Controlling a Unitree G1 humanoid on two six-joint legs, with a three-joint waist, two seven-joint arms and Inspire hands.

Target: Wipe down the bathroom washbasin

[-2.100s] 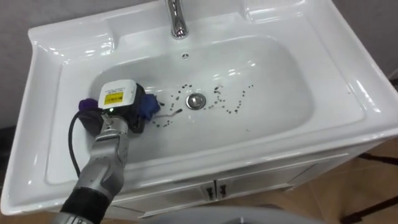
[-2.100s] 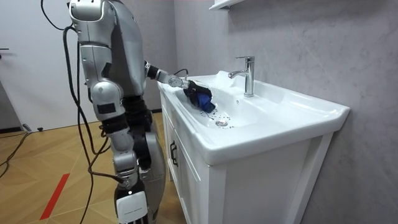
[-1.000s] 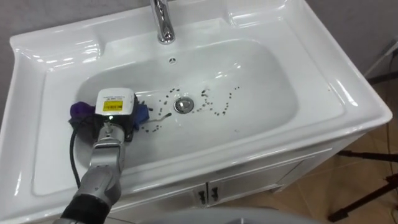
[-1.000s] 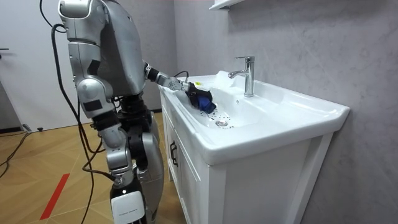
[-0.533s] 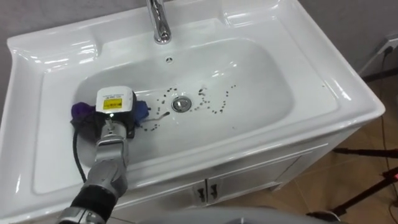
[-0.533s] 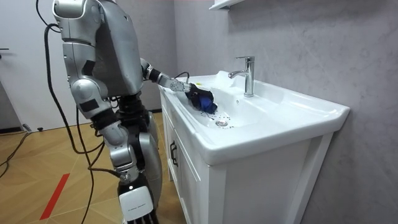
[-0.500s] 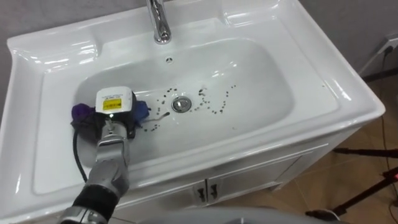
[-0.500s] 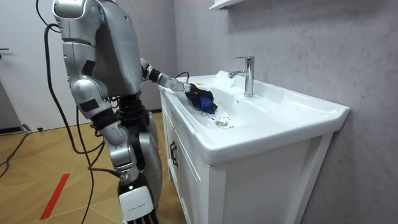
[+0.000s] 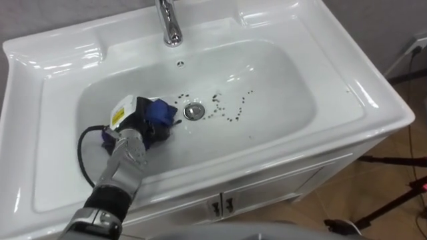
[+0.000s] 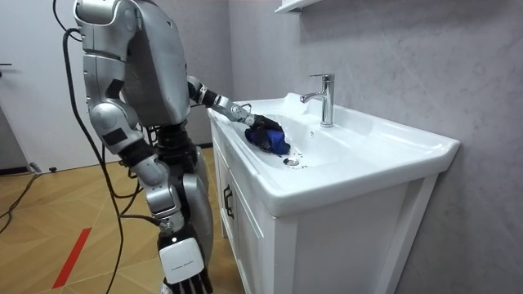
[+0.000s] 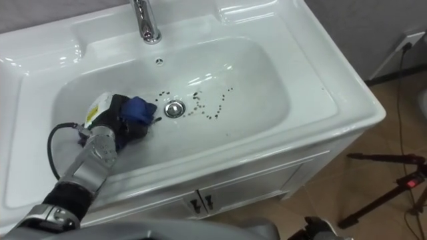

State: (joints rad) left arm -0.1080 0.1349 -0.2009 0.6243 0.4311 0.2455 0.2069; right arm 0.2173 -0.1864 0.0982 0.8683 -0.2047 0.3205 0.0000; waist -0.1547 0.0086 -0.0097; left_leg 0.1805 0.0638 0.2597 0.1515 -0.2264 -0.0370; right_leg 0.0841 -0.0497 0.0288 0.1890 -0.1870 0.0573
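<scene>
The fingers (image 9: 152,128) of the left hand (image 9: 130,123) are curled and closed around one blue cloth (image 9: 160,111); the cloth is bunched under and in front of them, and it lies on the floor of the basin (image 9: 280,100), in the left half of the bowl; its front edge is just beside the drain (image 9: 193,111) but apart from it; a small purple part of the cloth shows behind the hand, on the side of the wrist.

There is one drain, in the middle of the bowl; one small overflow hole (image 9: 180,64) above it; one chrome tap (image 9: 170,23) at the back rim; many small dark specks (image 9: 233,119) lie around the drain and to its right, too many and too small to count surely.

Under the basin is a white cabinet (image 9: 267,193) with two small handles (image 9: 223,205) side by side.

In the room view the robot stands at the front of the cabinet, with its left arm stretched into the bowl.
</scene>
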